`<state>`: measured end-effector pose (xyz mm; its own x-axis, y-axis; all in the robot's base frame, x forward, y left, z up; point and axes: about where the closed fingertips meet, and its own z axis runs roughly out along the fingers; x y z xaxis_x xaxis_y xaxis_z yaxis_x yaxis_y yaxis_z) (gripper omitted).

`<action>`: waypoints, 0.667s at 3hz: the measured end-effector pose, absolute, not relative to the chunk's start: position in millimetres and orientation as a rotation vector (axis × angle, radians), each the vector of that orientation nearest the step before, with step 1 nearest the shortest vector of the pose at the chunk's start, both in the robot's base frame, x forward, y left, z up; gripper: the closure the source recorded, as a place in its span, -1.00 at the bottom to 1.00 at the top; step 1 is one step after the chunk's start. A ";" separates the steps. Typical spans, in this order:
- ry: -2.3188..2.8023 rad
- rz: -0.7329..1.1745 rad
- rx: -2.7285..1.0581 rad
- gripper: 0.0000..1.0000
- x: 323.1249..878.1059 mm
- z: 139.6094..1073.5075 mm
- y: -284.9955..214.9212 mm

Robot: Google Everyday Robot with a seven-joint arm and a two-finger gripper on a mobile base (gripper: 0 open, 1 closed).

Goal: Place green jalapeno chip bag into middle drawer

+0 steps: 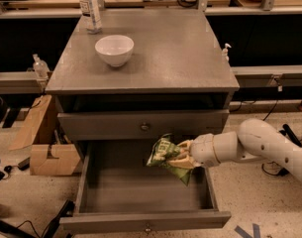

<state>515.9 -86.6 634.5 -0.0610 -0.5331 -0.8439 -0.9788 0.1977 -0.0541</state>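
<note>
Green jalapeno chip bag hanging over open middle drawer, right side, not touching floor. Hand pinching bag's right edge. Risk: bag snagging right wall on release, or slick foil slipping early.

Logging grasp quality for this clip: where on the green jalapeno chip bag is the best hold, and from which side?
The green jalapeno chip bag is thin, wrinkled foil, so pinching one flat edge likely suits best: its edge on the picture's right, approached from that side, as the end effector holds it now over the middle drawer.
</note>
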 end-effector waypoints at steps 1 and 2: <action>1.758 0.772 -1.393 1.00 538.0 571.8 -69.4; 1.803 0.780 -1.308 1.00 561.6 497.4 -52.8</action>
